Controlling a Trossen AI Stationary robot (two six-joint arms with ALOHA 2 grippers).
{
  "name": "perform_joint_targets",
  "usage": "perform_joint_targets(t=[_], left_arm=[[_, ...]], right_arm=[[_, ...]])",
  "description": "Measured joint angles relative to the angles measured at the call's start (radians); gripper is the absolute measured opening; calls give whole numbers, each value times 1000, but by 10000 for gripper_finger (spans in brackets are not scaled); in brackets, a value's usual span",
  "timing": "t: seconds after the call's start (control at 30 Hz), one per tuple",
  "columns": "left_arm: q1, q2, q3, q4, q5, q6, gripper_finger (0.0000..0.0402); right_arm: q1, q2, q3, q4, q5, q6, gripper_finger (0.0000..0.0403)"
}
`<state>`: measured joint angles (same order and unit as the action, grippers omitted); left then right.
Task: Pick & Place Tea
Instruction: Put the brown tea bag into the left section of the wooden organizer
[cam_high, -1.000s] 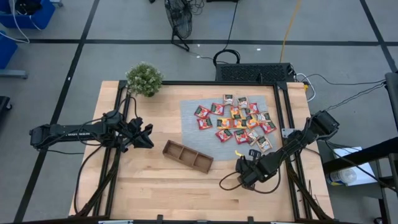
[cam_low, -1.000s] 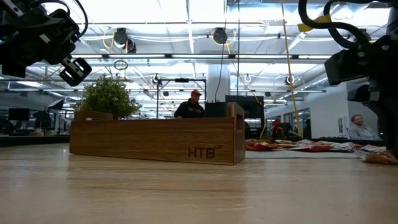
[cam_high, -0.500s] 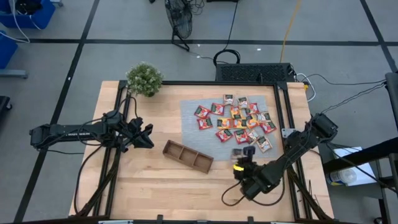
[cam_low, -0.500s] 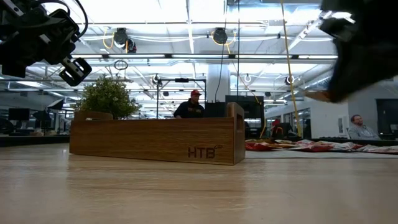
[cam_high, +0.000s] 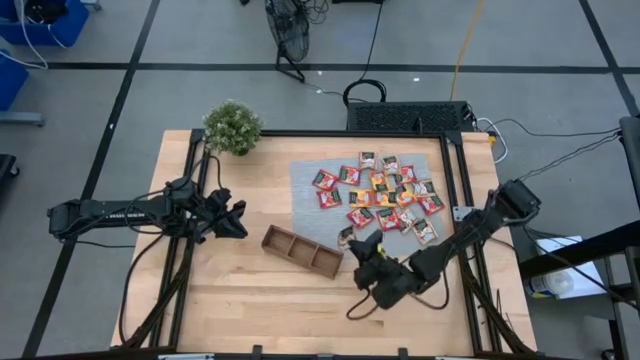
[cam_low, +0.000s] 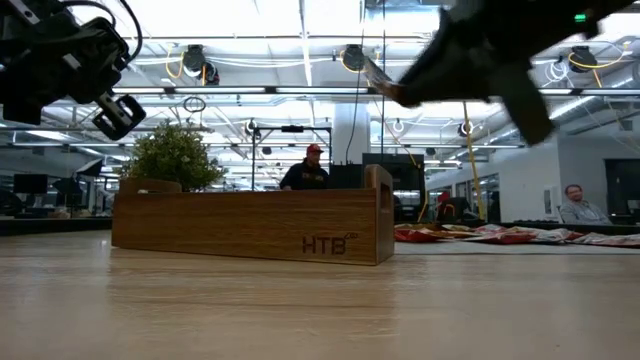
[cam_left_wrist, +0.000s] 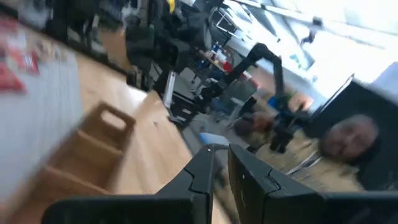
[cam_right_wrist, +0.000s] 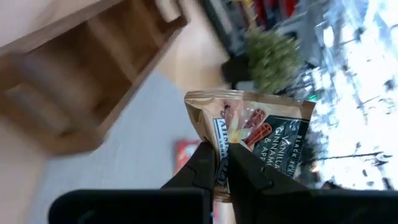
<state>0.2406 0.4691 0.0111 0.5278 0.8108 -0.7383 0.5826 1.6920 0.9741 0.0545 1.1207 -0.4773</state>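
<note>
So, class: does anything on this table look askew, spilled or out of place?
Nothing looks wrong. The sachets lie in a loose heap on the grey mat, the tray sits at a slant, empty. The right gripper holds one sachet in the air near the tray; the left gripper waits.

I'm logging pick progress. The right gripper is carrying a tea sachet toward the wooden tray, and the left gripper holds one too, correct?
Not quite. The right gripper does pinch a tea sachet near the wooden tray, but the left gripper holds nothing: the left wrist view shows its fingers close together with no sachet between them.
</note>
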Motion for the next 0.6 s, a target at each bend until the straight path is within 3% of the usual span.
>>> perform_joint_targets(t=[0.2, 0.33, 0.4, 0.6], left_arm=[[0, 2, 0, -1, 0, -305, 49], [0, 2, 0, 0, 0, -364, 49], [0, 2, 0, 1, -36, -312, 49], [1, 2, 0, 8, -362, -60, 49]], right_arm=[[-62, 0, -76, 325, -91, -223, 15], [-100, 0, -96, 392, -140, -252, 15], [-125, -1, -97, 402, -183, -244, 15], [-222, -1, -97, 404, -288, -239, 15]])
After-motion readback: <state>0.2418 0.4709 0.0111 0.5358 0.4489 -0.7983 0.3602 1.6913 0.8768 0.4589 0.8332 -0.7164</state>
